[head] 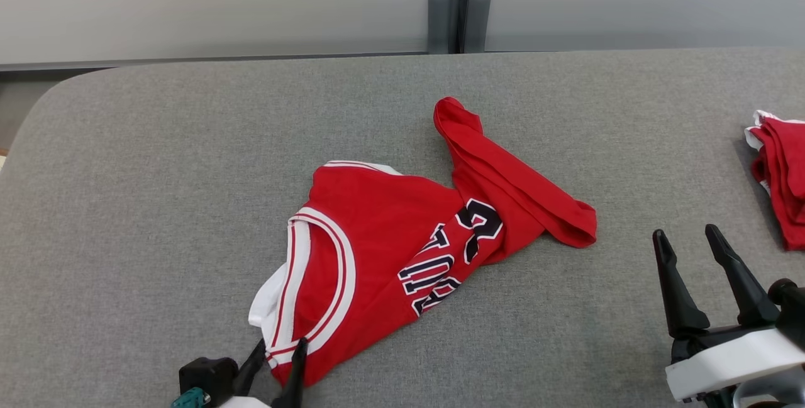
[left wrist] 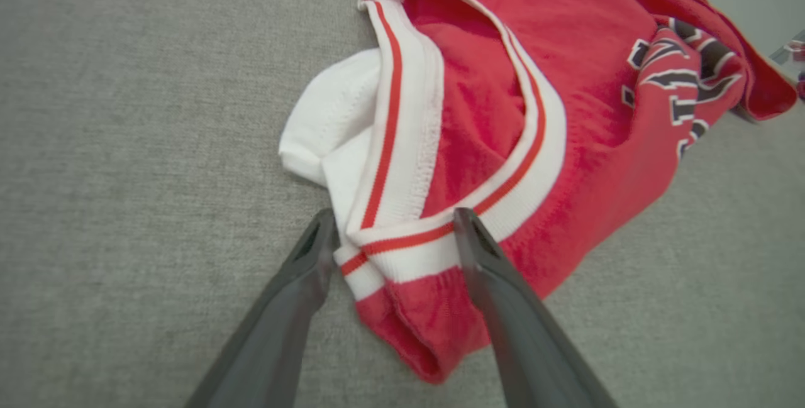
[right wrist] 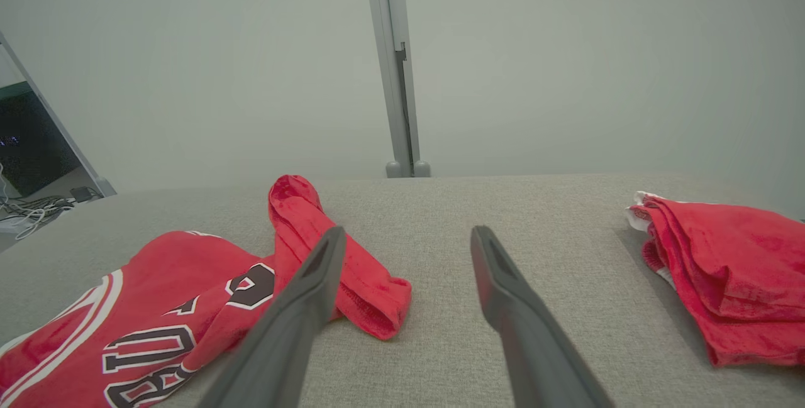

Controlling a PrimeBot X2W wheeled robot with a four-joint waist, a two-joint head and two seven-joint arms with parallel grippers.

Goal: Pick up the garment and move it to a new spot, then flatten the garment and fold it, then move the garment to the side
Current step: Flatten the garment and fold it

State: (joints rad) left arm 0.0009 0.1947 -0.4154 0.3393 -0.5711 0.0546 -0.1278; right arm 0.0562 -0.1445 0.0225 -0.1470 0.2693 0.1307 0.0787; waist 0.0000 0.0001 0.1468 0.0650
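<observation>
At the lower left of the head view, the left gripper (head: 281,344) is sitting released, fingers straddling the striped corner of the garment (head: 390,226), which is lying crumpled mid-frame and stretching toward the upper right. The released right gripper (head: 685,232) is hanging well apart.

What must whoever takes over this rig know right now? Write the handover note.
Left gripper: open, fingers either side of the jersey's near white-trimmed corner, not closed on it.
Right gripper: open, holding nothing, over bare table to the right of the jersey.
Jersey: crumpled mid-table, one part twisted toward the far side.
Another red garment lies at the table's right edge.
Done: nothing flattened or folded.
Left: grasp, flatten, fold, move aside.
</observation>
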